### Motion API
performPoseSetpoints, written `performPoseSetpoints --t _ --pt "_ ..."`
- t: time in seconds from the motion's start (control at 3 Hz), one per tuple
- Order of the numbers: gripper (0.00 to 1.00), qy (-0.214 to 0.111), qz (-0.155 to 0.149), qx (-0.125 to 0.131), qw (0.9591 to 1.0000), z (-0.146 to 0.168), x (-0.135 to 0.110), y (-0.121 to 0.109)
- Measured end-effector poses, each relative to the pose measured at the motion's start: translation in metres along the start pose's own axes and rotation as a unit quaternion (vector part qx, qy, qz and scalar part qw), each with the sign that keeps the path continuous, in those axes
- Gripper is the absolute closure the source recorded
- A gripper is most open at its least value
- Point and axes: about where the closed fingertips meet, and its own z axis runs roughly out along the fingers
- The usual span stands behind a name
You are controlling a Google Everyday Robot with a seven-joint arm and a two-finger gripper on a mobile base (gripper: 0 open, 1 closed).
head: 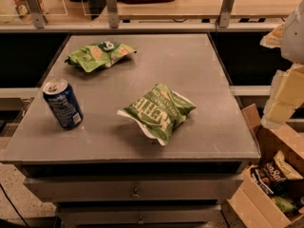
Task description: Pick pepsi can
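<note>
The pepsi can [62, 103] is dark blue with a silver top and white print. It stands upright near the left edge of the grey table [156, 65], toward the front. My gripper [281, 99] shows as pale cream and white parts at the right edge of the camera view. It is beyond the table's right side, far from the can and touching nothing on the table.
A green snack bag [158, 112] lies at the table's middle front. Another green bag [99, 55] lies at the back left. A cardboard box of snacks [275, 179] stands on the floor at the right. A rail with posts [112, 6] runs behind the table.
</note>
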Motion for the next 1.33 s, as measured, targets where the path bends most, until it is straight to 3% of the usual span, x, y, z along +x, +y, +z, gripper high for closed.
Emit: performPoseSetpoints --t 0.33,0.67,1.33 --pt "0.0 0.0 0.0 0.0 1.0 0.0 0.0 0.0" --pt "0.0 -0.007 -0.019 -0.008 0.9998 0.01 -0.019 0.003" --pt "0.0 -0.051 -0.079 -0.053 0.9941 0.058 -0.111 0.019"
